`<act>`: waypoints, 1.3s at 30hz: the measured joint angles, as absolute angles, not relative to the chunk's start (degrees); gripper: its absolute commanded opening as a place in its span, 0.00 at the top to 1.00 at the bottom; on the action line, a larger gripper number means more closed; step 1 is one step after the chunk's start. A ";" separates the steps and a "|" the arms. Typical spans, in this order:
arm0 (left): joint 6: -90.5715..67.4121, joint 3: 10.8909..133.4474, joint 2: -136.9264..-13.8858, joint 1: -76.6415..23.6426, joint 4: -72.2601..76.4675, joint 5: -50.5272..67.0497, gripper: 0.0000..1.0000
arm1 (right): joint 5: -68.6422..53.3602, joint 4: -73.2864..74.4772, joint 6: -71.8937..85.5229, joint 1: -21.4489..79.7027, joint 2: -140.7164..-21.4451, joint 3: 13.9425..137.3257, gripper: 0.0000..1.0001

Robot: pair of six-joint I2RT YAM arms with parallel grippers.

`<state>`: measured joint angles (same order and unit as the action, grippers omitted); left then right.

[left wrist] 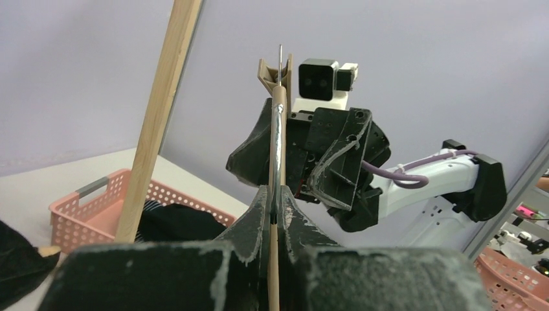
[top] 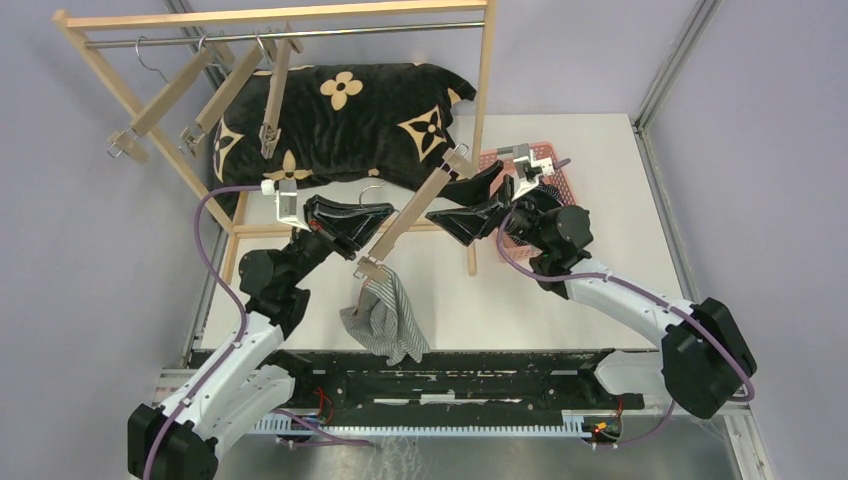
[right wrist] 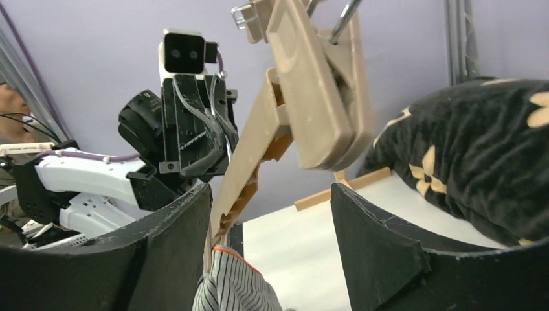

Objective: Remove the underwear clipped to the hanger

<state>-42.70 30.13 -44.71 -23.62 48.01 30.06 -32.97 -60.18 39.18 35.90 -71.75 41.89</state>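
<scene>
A wooden clip hanger [top: 412,212] hangs in the air, slanting between my two grippers. The grey-white striped underwear [top: 385,318] hangs from its lower clip and also shows in the right wrist view [right wrist: 233,288]. My left gripper [top: 368,235] is shut on the hanger's hook, with the jaws pressed on it [left wrist: 278,202]. My right gripper [top: 445,200] is open, its jaws beside the hanger's upper part; the upper clip [right wrist: 324,97] sits above the gap [right wrist: 268,194]. Black underwear [left wrist: 175,223] lies in the pink basket [left wrist: 78,207].
A wooden rack [top: 280,15] with several empty hangers [top: 225,95] stands at the back left. A big black cushion with tan flowers [top: 340,110] lies under it. The pink basket [top: 555,165] sits behind my right gripper. A rack post [left wrist: 155,123] stands left of the hanger.
</scene>
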 measured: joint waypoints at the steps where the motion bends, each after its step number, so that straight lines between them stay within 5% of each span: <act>1: -43.33 30.00 -44.99 -23.66 49.17 30.06 0.97 | -33.30 -61.36 39.77 36.14 -72.73 42.48 0.25; 17: -48.03 29.39 -49.01 -24.91 59.99 29.91 0.97 | -34.72 -69.56 44.58 37.80 -77.45 49.06 0.40; 20: -48.75 29.39 -50.48 -25.19 61.52 29.80 0.97 | -35.27 -69.43 44.93 38.15 -78.37 49.87 0.61; 23: -49.43 29.39 -51.22 -25.45 62.72 29.54 0.97 | -35.79 -68.77 45.23 38.26 -78.85 50.57 0.97; 30: -49.69 29.23 -51.37 -25.52 63.16 28.45 0.97 | -35.66 -66.39 44.64 38.59 -78.30 51.22 0.99; 35: -49.60 29.30 -51.33 -25.67 62.37 28.77 0.52 | -34.92 -62.76 42.70 38.63 -76.58 51.20 0.99; 39: -48.23 29.30 -50.04 -26.02 58.81 29.17 0.45 | -34.61 -60.05 41.25 38.63 -75.75 51.11 0.99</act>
<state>-48.23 29.30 -50.04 -26.02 58.81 29.17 -34.61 -60.05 41.25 38.63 -75.75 51.11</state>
